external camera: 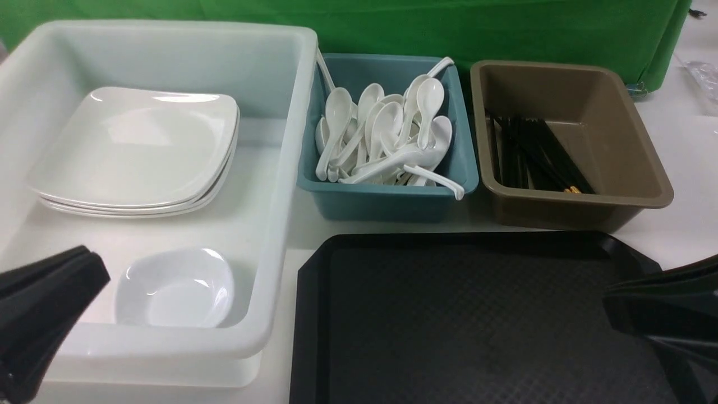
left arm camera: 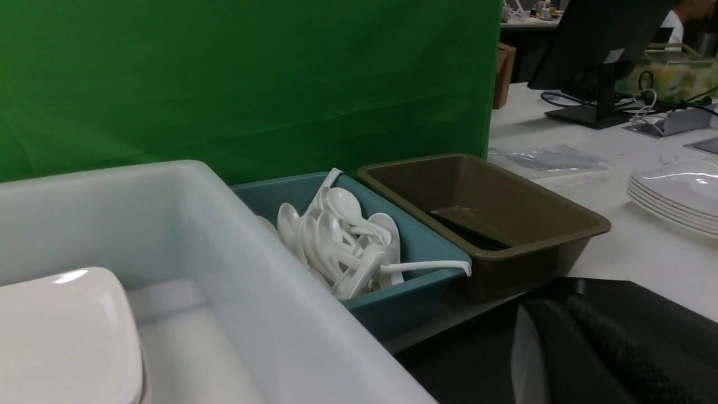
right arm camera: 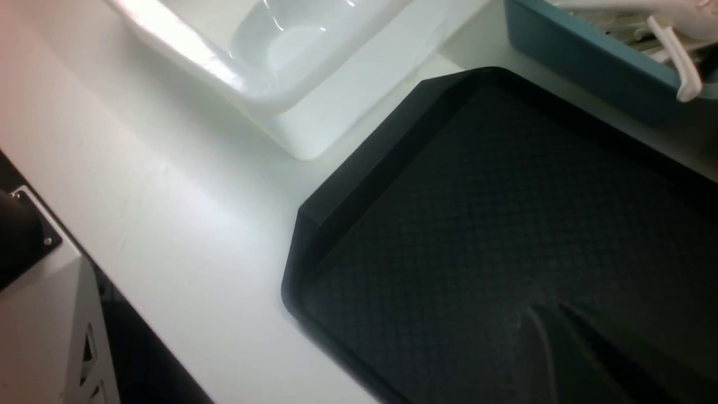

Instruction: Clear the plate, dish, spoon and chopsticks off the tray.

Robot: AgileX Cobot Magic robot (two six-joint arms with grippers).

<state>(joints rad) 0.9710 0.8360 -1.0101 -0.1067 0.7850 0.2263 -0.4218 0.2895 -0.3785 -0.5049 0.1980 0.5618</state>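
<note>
The tray is lying bare on the tabletop, so the clearing itself is looking finished and the step in hand is, by my reading, parking both arms. The plate is sitting on top of a stack inside the white tub, the dish is resting in the tub's near corner, the spoon is somewhere among the many spoons in the blue bin and cannot be singled out, and the chopsticks are lying in the brown bin. The left end effector is showing its fingers together and empty, hanging at the tub's near left corner; the right end effector is likewise pressed together on nothing, over the tray's right edge. A good retreat is lifting straight up before swinging back, since the tub's rim is standing close by the left one and one long spoon handle is poking over the blue bin's front wall toward the tray.
</note>
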